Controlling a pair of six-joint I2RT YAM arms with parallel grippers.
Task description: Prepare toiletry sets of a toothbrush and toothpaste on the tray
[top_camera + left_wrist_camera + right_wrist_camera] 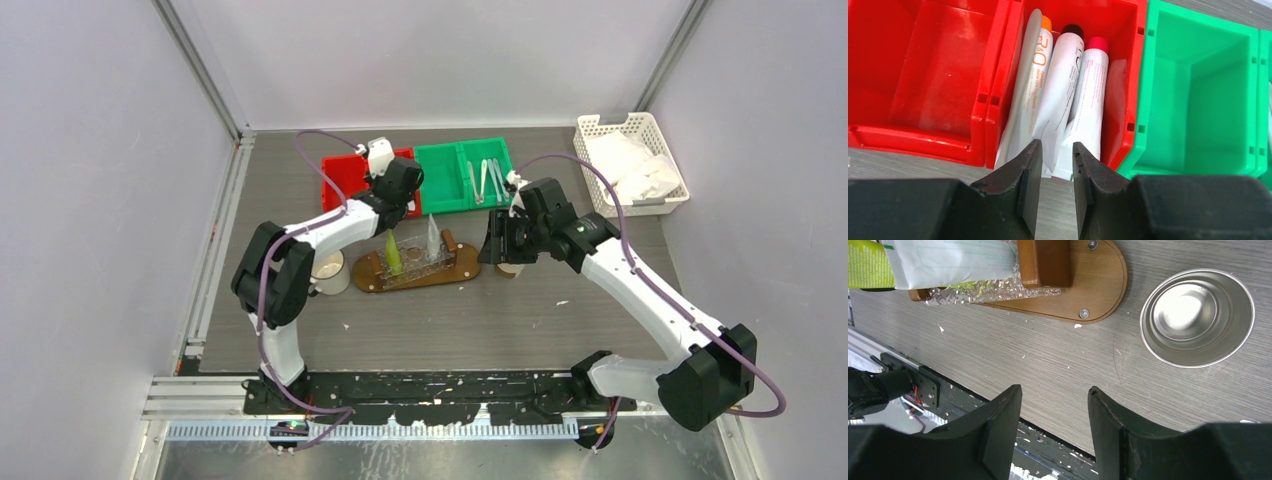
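The wooden tray (462, 262) holds a clear rack with a yellow-green tube (393, 254) and a whitish tube (433, 237) standing in it. Three whitish tubes (1064, 95) lie in a red bin (1003, 75). My left gripper (1057, 150) hovers at that bin's near edge, jaws slightly apart and empty; it also shows in the top view (400, 190). Pale toothbrushes (488, 180) lie in a green bin (470, 155). My right gripper (1054, 392) is open and empty, right of the tray (1098, 285) and beside a metal cup (1198, 317).
A second red bin (923, 65) and a green bin (1198, 95) beside the tubes hold nothing. A white basket (632, 165) with white cloths sits at the back right. A pale cup (330, 272) stands left of the tray. The table's front edge (998, 405) shows in my right wrist view.
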